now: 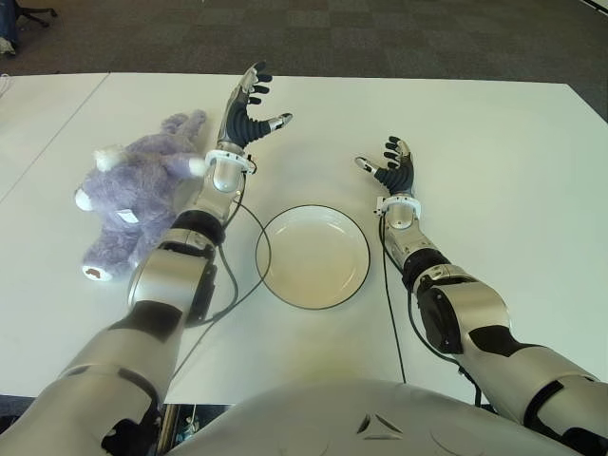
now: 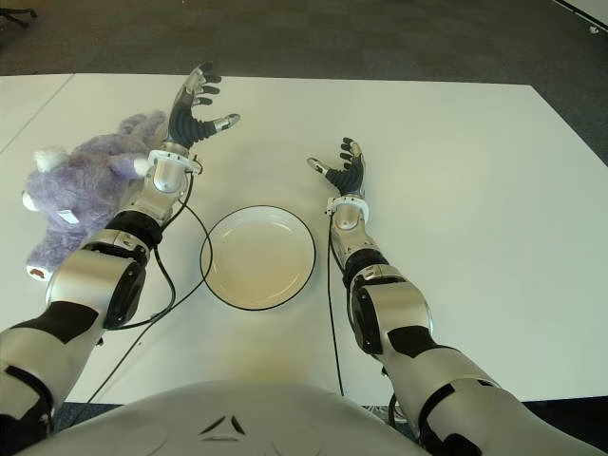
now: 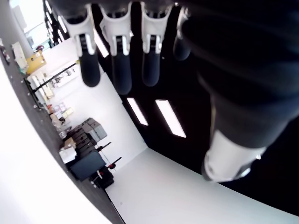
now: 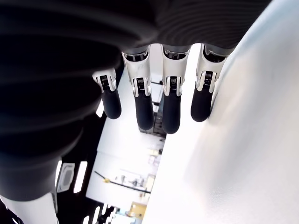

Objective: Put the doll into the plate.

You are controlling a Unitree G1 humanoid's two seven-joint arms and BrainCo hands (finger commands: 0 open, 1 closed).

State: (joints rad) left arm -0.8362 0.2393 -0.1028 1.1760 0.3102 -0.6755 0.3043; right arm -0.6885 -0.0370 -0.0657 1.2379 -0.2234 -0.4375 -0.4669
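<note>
Task not started. Purple plush doll lies on white surface, left of empty round white plate. Left hand beside doll, fingers spread, empty. Right hand right of plate, fingers spread, empty. Grasp, transfer left.

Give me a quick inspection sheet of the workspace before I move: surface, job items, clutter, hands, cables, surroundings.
Surface: white table, bare apart from the job's things.
Job's things: purple doll lying at the robot's left; plate empty, in the middle.
Clutter: nothing seen.
Hands: left hand open, raised beside the doll, holding nothing; right hand open, to the right beyond the plate.
Cables: black cable loops from the left arm past the plate's rim; another cable along the right arm.
Surroundings: dark carpet.
</note>
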